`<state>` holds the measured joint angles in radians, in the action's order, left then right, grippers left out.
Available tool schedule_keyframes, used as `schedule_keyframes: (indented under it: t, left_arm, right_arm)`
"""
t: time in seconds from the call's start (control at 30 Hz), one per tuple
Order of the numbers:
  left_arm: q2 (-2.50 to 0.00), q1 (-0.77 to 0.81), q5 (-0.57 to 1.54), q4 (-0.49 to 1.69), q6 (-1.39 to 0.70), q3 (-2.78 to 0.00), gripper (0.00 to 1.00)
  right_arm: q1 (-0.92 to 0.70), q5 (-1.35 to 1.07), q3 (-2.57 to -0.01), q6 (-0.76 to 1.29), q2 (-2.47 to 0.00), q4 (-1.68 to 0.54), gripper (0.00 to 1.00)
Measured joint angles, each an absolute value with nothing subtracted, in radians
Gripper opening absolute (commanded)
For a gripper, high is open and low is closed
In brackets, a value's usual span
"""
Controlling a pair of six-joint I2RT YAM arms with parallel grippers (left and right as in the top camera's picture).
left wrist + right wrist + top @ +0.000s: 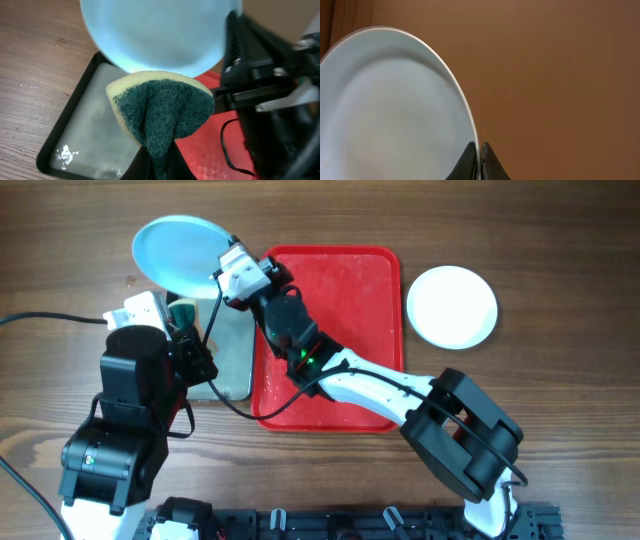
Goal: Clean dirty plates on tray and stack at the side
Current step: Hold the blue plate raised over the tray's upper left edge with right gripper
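Observation:
A light blue plate (180,252) is tilted above the table, left of the red tray (360,290). My right gripper (222,272) is shut on its rim, and the right wrist view shows the rim (470,120) pinched between the two fingers of the right gripper (479,147). My left gripper (160,155) is shut on a sponge (162,107), green scouring side towards the camera and yellow edge behind. The sponge sits just below the plate (160,35); I cannot tell if they touch. A white plate (452,305) lies on the table right of the tray.
A dark grey tray (228,360) holding water lies between my left arm and the red tray, directly under the sponge; it also shows as the grey tray (85,135) in the left wrist view. My right arm stretches diagonally across the red tray. A black cable runs past the left arm.

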<state>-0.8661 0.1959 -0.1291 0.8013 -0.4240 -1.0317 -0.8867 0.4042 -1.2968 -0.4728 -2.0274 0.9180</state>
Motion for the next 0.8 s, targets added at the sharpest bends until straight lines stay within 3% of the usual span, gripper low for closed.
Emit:
schedule_keyframes:
  t: [0.27,0.5,0.8]
  left_arm:
    - [-0.867,0.196,-0.144,0.801,-0.424,-1.032,0.04]
    - [-0.917,0.196,-0.320,0.755,-0.401,-1.032,0.04]
    - [-1.011,0.196,-0.398,0.682,-0.393,-1.032,0.04]
  right_arm:
    - [-0.887,0.361,-1.297,-0.710,-2.027,1.034,0.04]
    - [-0.887,0.348,-1.297,-0.768,-2.027,1.034,0.04]
    - [-0.865,0.341,-1.297,-0.780,-2.027,1.034,0.04]
